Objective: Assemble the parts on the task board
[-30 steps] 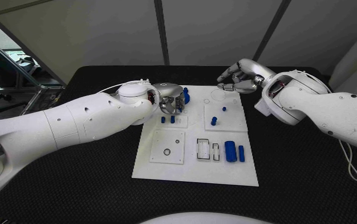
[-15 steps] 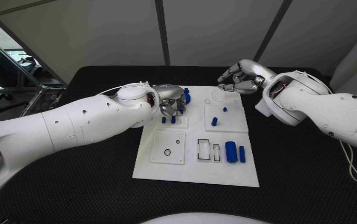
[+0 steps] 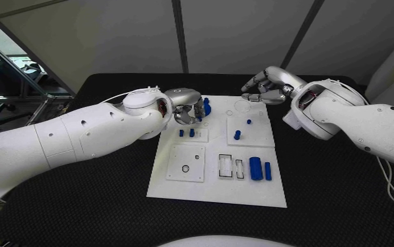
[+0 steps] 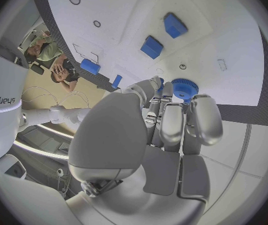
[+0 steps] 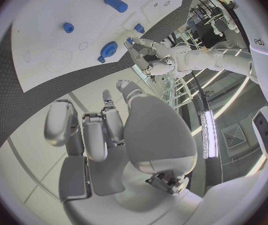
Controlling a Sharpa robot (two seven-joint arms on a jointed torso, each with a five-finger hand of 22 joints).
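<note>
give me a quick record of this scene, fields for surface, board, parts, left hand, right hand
surface: black table
board: white task board, flat mid-table
parts: blue gear at the board's far edge; other blue pieces lying or standing on the board
left hand: over the board's far-left corner, fingertips at the gear; holding a small blue part
right hand: above the far-right corner, fingers curled, holding nothing

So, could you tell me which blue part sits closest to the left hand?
A small blue part, right between the left hand's fingertips near the board's far edge; the other blue parts lie farther off.
</note>
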